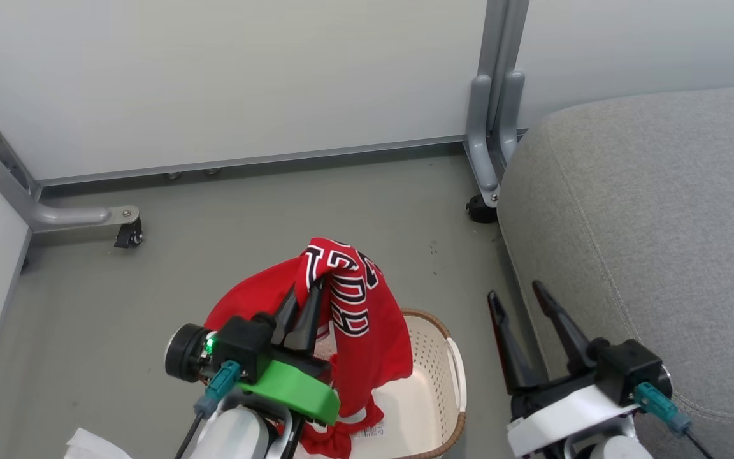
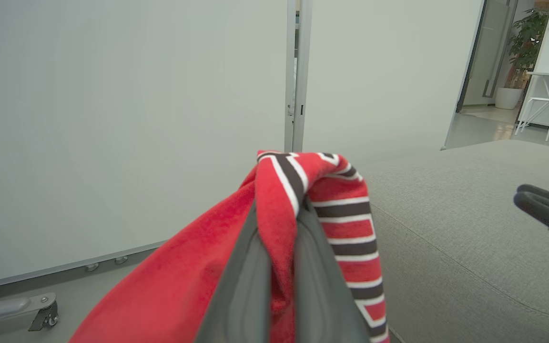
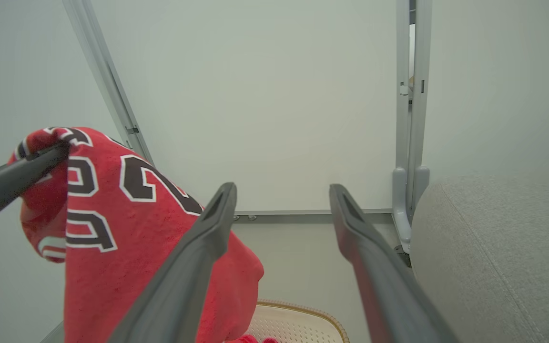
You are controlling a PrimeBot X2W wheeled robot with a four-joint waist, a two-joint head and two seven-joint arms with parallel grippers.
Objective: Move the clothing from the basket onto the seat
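In the lower centre of the head view, the left gripper (image 1: pixel 306 288) is seen clamped shut on a red jersey (image 1: pixel 367 319) with black numerals. The jersey is held up over the cream basket (image 1: pixel 453 363), where more red cloth (image 1: pixel 332 437) is seen at the bottom edge. At the lower right, the right gripper (image 1: pixel 515 292) is held wide open and empty, just beside the grey seat (image 1: pixel 647 223).
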